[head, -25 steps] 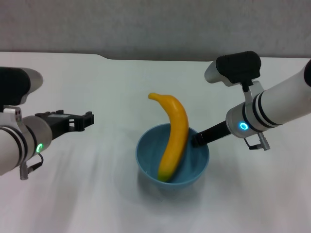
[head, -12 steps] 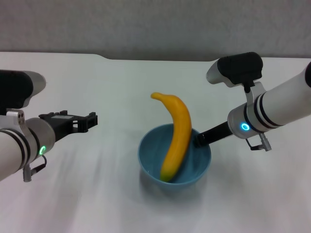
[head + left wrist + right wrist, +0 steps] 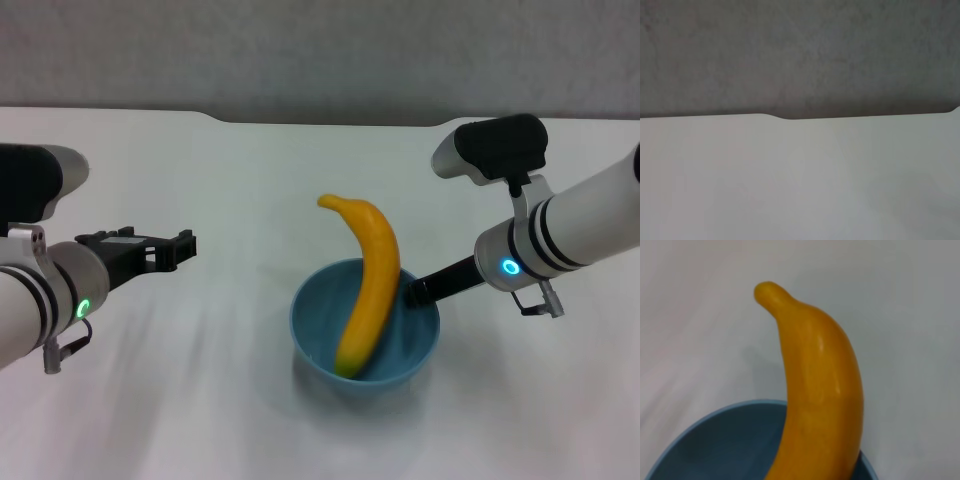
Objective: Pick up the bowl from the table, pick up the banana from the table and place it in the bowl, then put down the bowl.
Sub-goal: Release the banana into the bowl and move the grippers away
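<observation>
Light-blue and glossy inside, the bowl [image 3: 365, 335] sits a little past the middle of our head view, toward five o'clock from centre, on or just above the white table [image 3: 250, 180]; we cannot tell whether its base touches the surface. We see the banana [image 3: 364, 285] standing in it, its lower end down in the bottom of the bowl and its body leaning against the rim at about two o'clock. The stem end rises well above the rim and curls toward eleven o'clock. Our right wrist view shows the same banana [image 3: 815, 390] close up, rising out of the bowl [image 3: 715, 440] with bare table behind it.

Our right gripper [image 3: 412, 291] reaches in from three o'clock, and its dark fingers are clamped on the bowl's rim at two o'clock, right beside the leaning banana.

Our left gripper [image 3: 165, 248] hangs over the table at nine o'clock, well apart from the bowl, with its fingers parted and nothing between them. Our left wrist view shows only bare table [image 3: 800, 180], with the shallow notch [image 3: 790, 118] in its far edge.
</observation>
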